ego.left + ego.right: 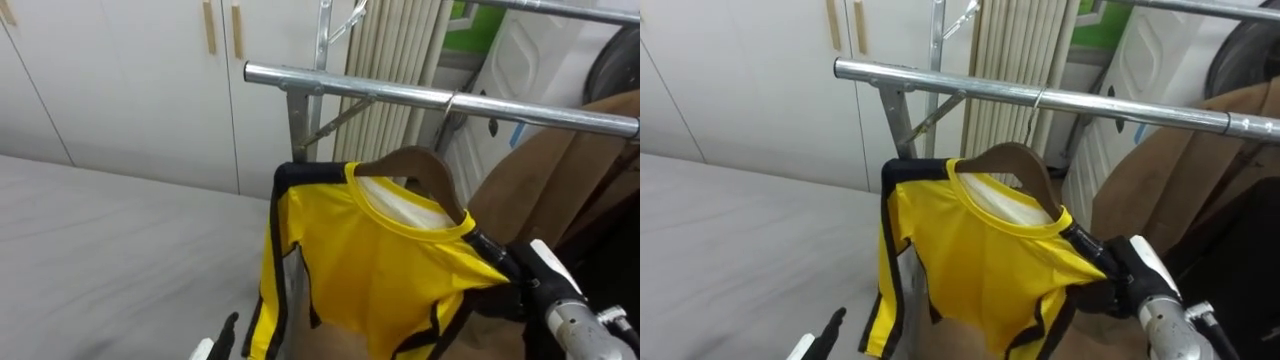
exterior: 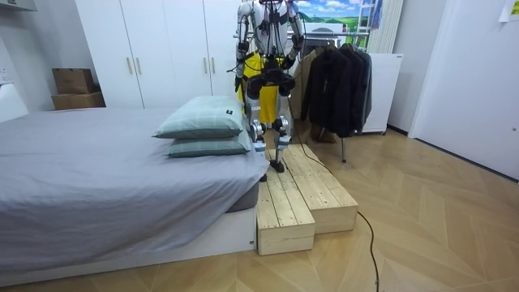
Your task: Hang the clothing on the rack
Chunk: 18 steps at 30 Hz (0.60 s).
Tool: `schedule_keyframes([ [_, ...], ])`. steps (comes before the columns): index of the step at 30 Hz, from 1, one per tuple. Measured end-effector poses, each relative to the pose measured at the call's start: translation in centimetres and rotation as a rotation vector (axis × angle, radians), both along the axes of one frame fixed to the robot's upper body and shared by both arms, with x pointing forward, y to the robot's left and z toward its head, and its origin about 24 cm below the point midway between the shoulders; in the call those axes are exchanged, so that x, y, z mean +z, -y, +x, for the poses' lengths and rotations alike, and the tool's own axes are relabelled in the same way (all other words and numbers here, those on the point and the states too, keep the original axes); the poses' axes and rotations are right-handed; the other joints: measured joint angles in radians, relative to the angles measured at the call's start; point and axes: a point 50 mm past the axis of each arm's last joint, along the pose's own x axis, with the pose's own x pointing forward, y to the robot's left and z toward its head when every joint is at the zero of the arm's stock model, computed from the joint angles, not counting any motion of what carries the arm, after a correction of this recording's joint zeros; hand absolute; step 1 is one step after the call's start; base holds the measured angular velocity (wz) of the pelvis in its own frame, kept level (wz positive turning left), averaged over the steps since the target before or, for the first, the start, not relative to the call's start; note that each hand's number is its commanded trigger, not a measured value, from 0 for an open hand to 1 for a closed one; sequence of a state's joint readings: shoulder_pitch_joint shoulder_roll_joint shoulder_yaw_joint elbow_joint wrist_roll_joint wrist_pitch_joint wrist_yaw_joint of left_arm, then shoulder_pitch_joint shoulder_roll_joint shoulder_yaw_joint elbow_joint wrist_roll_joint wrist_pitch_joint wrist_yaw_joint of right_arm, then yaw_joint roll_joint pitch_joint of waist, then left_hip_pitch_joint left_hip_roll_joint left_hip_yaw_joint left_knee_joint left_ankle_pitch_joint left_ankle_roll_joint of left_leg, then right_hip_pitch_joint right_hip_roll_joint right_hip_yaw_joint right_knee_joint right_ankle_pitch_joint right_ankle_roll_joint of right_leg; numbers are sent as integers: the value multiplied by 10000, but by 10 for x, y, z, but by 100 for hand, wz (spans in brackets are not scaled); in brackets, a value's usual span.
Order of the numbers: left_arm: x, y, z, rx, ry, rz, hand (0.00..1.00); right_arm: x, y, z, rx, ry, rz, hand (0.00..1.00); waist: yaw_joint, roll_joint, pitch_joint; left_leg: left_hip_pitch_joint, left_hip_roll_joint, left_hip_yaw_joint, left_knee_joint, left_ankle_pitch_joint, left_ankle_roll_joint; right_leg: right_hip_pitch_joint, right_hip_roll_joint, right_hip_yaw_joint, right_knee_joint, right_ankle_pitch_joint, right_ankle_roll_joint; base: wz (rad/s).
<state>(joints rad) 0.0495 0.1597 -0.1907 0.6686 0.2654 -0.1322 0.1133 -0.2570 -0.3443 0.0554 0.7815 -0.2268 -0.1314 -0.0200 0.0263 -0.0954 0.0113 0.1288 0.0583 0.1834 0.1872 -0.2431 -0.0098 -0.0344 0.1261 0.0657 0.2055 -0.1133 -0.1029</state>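
Observation:
A yellow shirt point(image 1: 370, 260) with black trim hangs on a brown wooden hanger point(image 1: 418, 163). The hanger's wire hook point(image 1: 452, 102) sits over the metal rail point(image 1: 400, 93) of the clothes rack. My right hand point(image 1: 522, 272) comes in from the lower right, and its dark fingers point(image 1: 1092, 250) are curled on the hanger's right end under the shirt's shoulder. My left hand point(image 1: 222, 340) shows at the lower edge, left of the shirt and apart from it. In the room view I stand on a wooden platform point(image 2: 312, 195), facing the rack with the shirt point(image 2: 255, 65) before me.
Brown and dark coats point(image 1: 545, 180) hang on the rail to the right of the shirt. A grey bed point(image 1: 110, 250) lies to the left. White wardrobe doors point(image 1: 130, 70) and a radiator point(image 1: 395, 60) stand behind the rack.

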Motion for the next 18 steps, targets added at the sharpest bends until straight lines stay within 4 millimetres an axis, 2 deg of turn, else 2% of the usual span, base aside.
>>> schedule_keyframes([
  [8,3,0,3,-59,136,30,0,-10,-3,-5,-418,-70,109,100,-159,-169,91,-21,-3,30,-6,0,0,-7,-2,4,-5,-16,-2,0],
  [18,3,-3,3,-120,96,97,0,-13,-3,-7,-695,4,50,100,-192,-206,85,-57,-11,44,-5,0,0,-34,-6,4,-8,-26,14,0],
])
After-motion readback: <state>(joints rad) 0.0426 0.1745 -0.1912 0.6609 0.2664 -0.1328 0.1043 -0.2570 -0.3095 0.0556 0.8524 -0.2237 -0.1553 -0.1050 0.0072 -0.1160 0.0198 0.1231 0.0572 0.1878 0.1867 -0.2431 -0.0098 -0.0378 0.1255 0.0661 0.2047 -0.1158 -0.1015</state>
